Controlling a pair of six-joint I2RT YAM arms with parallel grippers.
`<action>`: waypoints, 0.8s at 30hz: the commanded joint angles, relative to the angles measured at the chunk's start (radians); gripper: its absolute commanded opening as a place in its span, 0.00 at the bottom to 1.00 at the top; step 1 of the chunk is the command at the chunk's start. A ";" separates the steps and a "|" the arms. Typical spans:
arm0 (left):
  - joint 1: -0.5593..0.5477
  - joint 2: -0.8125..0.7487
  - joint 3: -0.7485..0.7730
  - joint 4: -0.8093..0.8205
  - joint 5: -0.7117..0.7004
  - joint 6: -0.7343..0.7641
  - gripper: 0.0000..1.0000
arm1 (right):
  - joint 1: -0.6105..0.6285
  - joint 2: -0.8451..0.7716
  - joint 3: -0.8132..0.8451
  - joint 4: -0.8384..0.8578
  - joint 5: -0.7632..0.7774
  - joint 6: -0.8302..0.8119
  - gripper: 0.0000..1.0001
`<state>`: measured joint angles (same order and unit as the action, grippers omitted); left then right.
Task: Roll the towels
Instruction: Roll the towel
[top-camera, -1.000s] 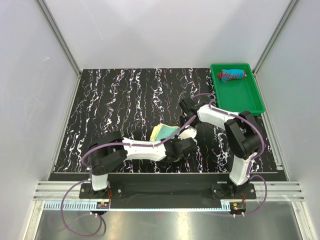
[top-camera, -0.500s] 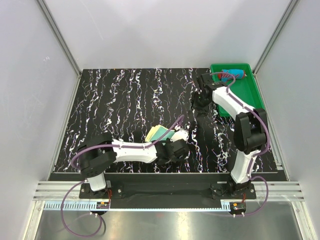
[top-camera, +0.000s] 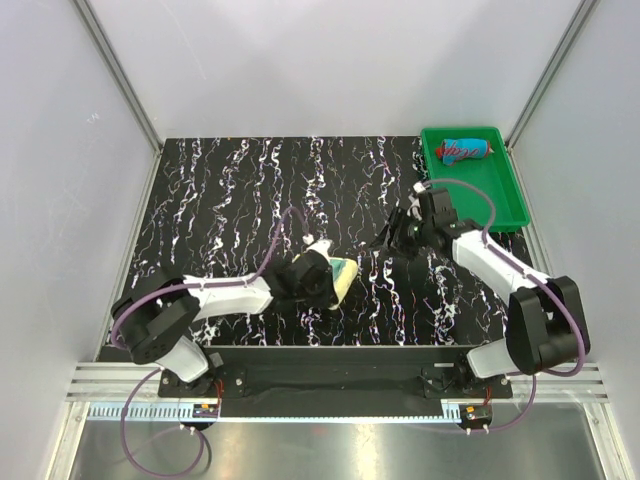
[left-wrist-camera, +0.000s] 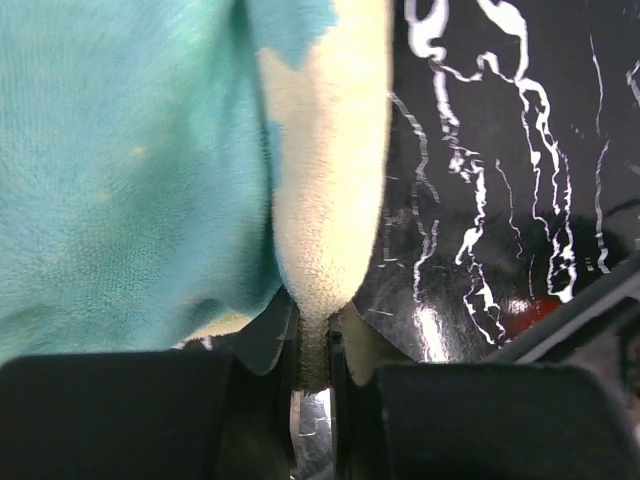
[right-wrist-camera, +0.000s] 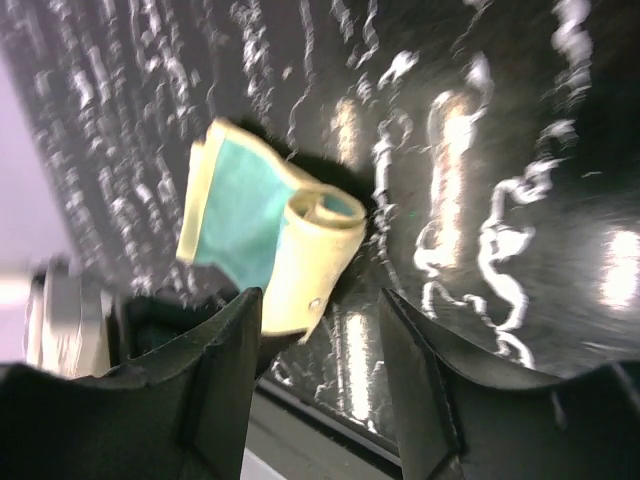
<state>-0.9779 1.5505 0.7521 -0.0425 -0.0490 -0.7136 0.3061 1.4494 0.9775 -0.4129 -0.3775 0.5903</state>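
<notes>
While left end effector pinched the yellow towel by its edge and right end effector stood released, it could have unrolled if that thin edge slipped.

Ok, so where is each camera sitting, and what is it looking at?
Top external: high above and behind, looking down on the table, the left arm, the right arm, and the green tray holding the red towel.
Left wrist: on the left arm, looking along the left gripper, shut on the yellow towel.
Right wrist: on the right arm, looking past the open right gripper at the table.
Shared: all three show the yellow towel.
</notes>
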 joint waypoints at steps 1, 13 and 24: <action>0.065 -0.030 -0.083 0.217 0.201 -0.090 0.00 | -0.004 -0.032 -0.138 0.337 -0.198 0.106 0.56; 0.177 0.002 -0.207 0.447 0.377 -0.268 0.00 | 0.093 0.066 -0.419 0.804 -0.331 0.232 0.54; 0.263 0.029 -0.284 0.536 0.446 -0.353 0.00 | 0.166 0.207 -0.430 0.917 -0.293 0.259 0.54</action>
<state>-0.7368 1.5593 0.4908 0.4042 0.3492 -1.0252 0.4587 1.6390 0.5549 0.4141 -0.6739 0.8341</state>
